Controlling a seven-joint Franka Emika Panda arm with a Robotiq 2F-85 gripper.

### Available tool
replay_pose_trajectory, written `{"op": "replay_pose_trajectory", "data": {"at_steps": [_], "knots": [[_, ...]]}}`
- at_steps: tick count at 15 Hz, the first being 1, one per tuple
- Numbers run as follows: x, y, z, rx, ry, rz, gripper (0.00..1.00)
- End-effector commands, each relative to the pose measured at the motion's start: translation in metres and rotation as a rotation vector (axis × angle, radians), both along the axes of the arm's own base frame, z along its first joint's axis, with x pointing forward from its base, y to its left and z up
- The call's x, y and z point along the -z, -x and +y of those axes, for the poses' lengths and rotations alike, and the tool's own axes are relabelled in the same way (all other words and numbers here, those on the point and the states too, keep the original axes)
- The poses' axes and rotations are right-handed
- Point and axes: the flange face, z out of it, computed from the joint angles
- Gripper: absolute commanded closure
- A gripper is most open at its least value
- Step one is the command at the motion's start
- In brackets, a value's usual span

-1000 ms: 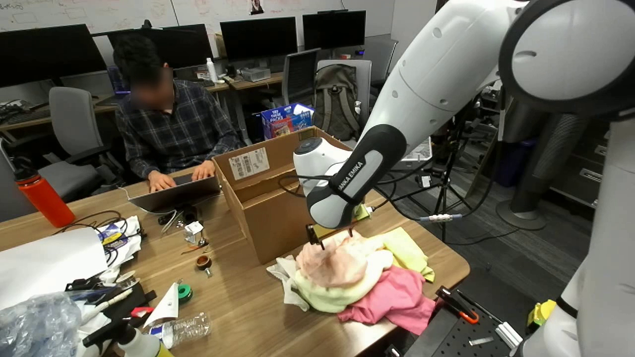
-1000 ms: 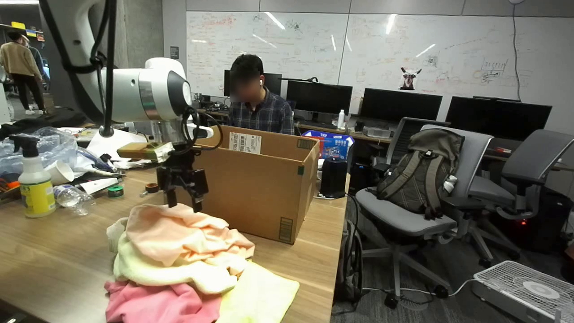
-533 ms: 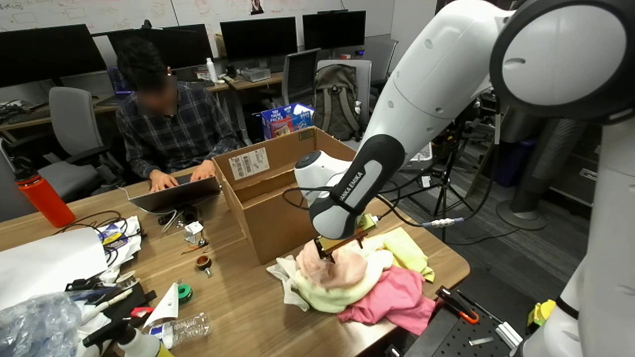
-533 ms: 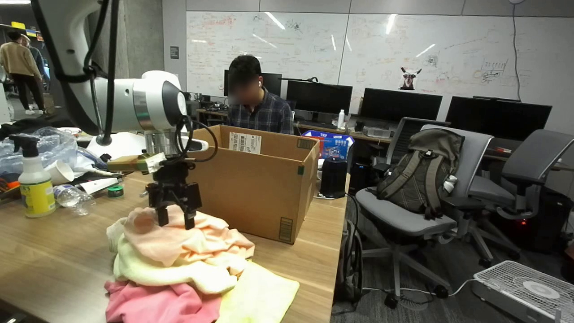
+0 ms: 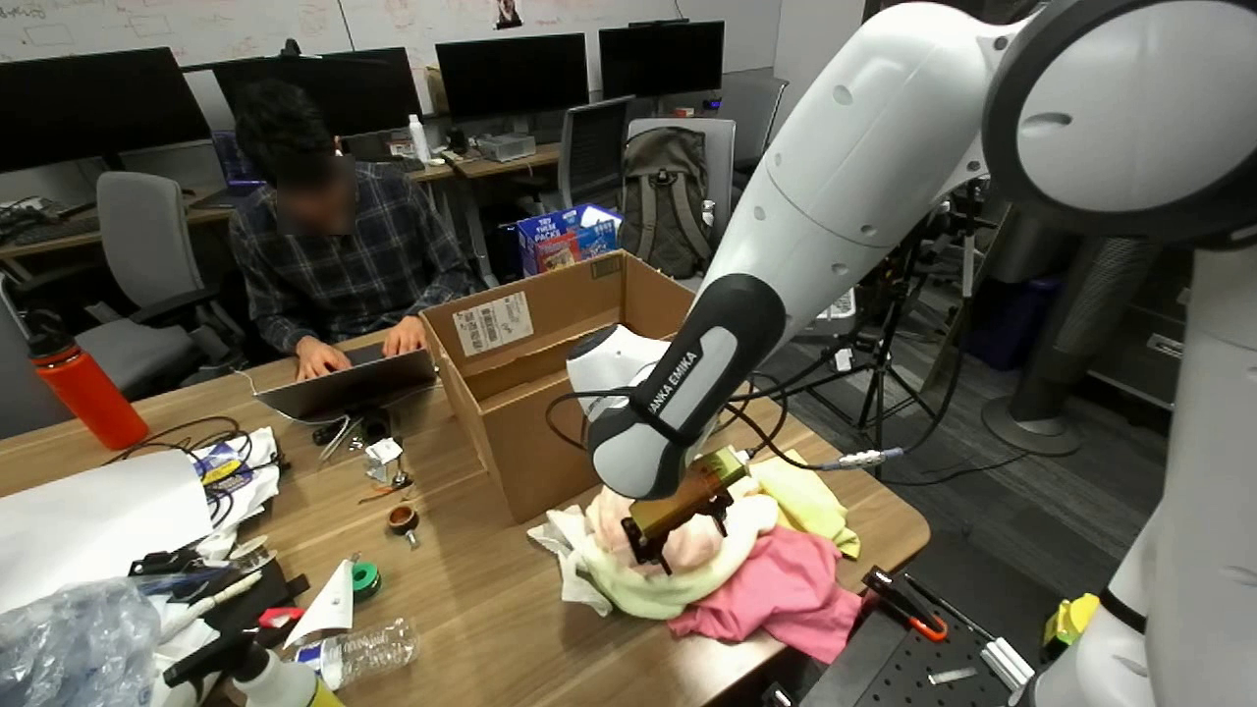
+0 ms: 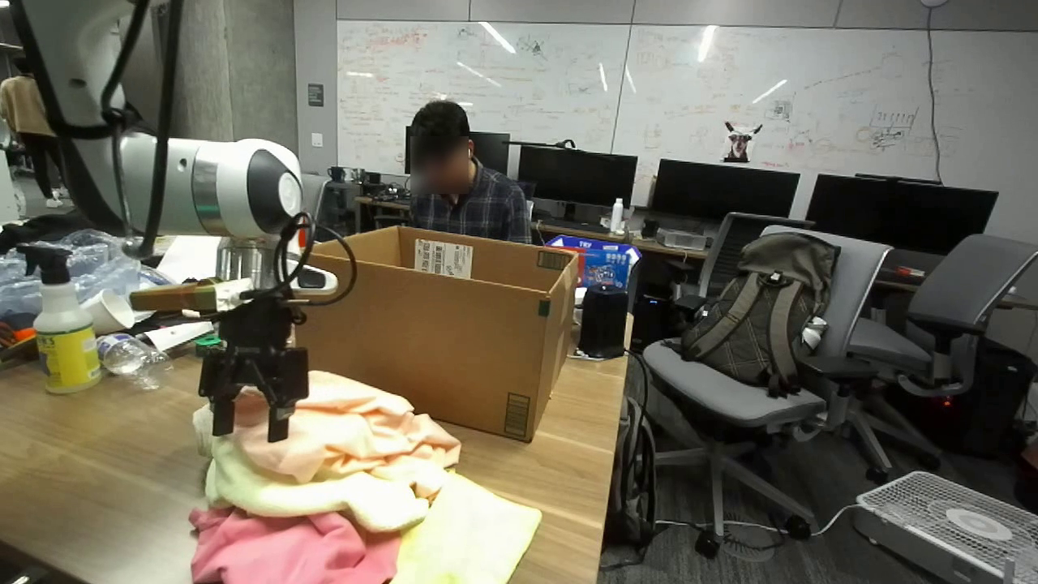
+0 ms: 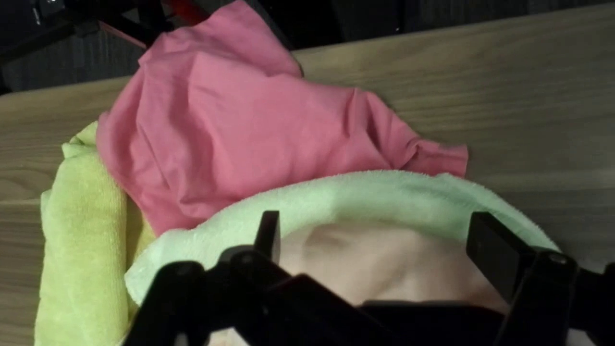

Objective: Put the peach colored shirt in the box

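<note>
The soft, plain peach-orange fabric shirt lies crumpled on top of a heap of cloths, low and left of centre in an exterior view. From my station I read its long axis as slanting there from the heap's upper left down to the right, the tapering end pointing lower right; the folds keep me from telling collar from hem. My black two-fingered claw hangs at its left part with the jaws spread wide, gripping nothing; I cannot tell whether the tips touch the fabric. In the wrist view I see the shirt at lower centre, between the fingers.

Beneath it, curving along its lower side, is a pale cream-green terry towel. A bright pink cloth sits at the bottom edge, a folded yellow towel to its right. Just behind the heap stands the large brown cardboard box, open-topped, a white printed label on an inner face. Everything rests on a wood-grain surface. Farther out, left of centre in an exterior view, a person in dark plaid has both hands at a grey laptop.
</note>
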Motion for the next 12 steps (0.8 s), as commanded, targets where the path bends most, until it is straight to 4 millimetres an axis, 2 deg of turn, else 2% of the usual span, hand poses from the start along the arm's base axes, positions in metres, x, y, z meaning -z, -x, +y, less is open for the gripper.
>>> {"op": "replay_pose_trajectory", "data": {"at_steps": [1, 7, 10, 12], "knots": [[-0.021, -0.015, 0.014, -0.061, -0.084, 0.058, 0.0], [-0.048, -0.064, 0.007, -0.07, -0.113, 0.0, 0.0], [-0.048, -0.074, -0.001, -0.038, -0.111, -0.016, 0.0], [-0.04, -0.071, -0.007, -0.022, -0.102, 0.002, 0.0]]}}
